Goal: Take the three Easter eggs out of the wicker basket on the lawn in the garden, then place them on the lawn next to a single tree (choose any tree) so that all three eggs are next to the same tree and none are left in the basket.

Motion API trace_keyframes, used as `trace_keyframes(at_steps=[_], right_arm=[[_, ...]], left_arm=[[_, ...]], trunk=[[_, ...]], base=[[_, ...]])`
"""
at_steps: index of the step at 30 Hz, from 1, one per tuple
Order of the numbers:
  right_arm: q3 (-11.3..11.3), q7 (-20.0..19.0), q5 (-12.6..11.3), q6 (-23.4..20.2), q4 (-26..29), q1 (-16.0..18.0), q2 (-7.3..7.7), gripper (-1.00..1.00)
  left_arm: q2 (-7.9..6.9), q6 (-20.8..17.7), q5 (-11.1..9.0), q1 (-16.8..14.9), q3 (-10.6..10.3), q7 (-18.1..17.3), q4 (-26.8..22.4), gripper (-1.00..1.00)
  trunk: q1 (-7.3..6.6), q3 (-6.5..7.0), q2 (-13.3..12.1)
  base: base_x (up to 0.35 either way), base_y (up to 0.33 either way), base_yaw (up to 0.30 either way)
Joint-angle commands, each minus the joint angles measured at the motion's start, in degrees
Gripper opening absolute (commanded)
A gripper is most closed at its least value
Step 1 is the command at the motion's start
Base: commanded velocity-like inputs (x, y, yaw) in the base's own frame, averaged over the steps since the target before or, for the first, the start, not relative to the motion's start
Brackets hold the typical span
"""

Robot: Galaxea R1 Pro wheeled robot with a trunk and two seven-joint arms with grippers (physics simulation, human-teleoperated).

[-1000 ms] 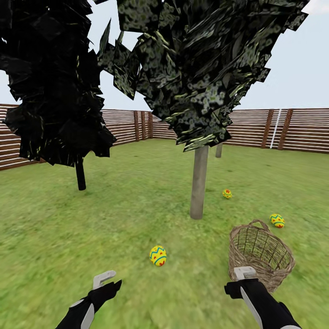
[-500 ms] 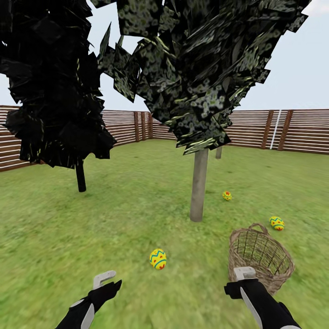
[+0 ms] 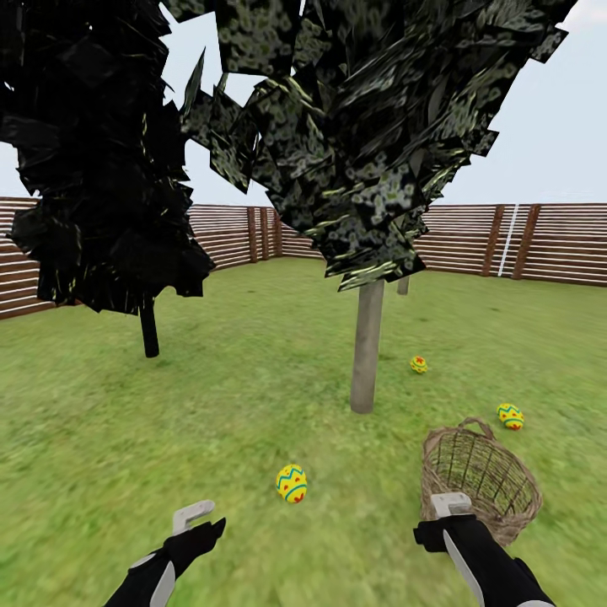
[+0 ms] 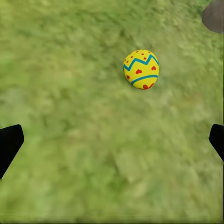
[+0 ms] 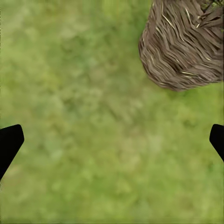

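Three yellow Easter eggs lie on the lawn (image 3: 253, 396). One egg (image 3: 292, 484) is ahead of my left gripper (image 3: 198, 516); it also lies on the grass in the left wrist view (image 4: 141, 69). A second egg (image 3: 418, 364) rests just right of the tree trunk (image 3: 366, 346). The third egg (image 3: 509, 416) sits beyond the wicker basket (image 3: 432, 447). The basket stands upright, and I see no egg inside it. My right gripper (image 3: 451, 507) hovers at the basket's near side. Both grippers are open and hold nothing; the basket's wall (image 5: 184, 44) is beyond the right fingertips.
A near-black tree with a thin dark trunk (image 3: 149, 327) stands at the left. A brown slat fence (image 3: 236, 232) rings the garden, and another trunk (image 3: 403, 285) stands near it. Open grass lies between the two trees.
The whole picture has drifted slightly downward, so the camera has moved. Eggs and basket stay where they lie on the grass. Both arms hold the same pose.
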State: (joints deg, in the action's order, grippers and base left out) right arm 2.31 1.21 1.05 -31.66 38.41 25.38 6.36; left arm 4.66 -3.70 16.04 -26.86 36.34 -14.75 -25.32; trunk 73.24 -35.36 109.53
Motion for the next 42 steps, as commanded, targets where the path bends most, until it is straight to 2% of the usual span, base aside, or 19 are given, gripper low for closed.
trace_keyframes(at_steps=[1,42], right_arm=[[0.2,0.1,0.1,-0.3,0.1,0.0,0.05,1.00],[0.2,0.1,-0.2,-0.4,-0.1,0.0,0.07,1.00]], left_arm=[[0.08,-0.4,0.4,0.0,0.5,-0.5,0.1,1.00],[-0.11,-0.6,0.3,0.0,0.7,-0.5,0.8,1.00]], trunk=[[-0.23,0.12,-0.4],[-9.24,7.48,-16.8]], base=[[0.000,0.000,0.000],[0.000,0.000,0.000]])
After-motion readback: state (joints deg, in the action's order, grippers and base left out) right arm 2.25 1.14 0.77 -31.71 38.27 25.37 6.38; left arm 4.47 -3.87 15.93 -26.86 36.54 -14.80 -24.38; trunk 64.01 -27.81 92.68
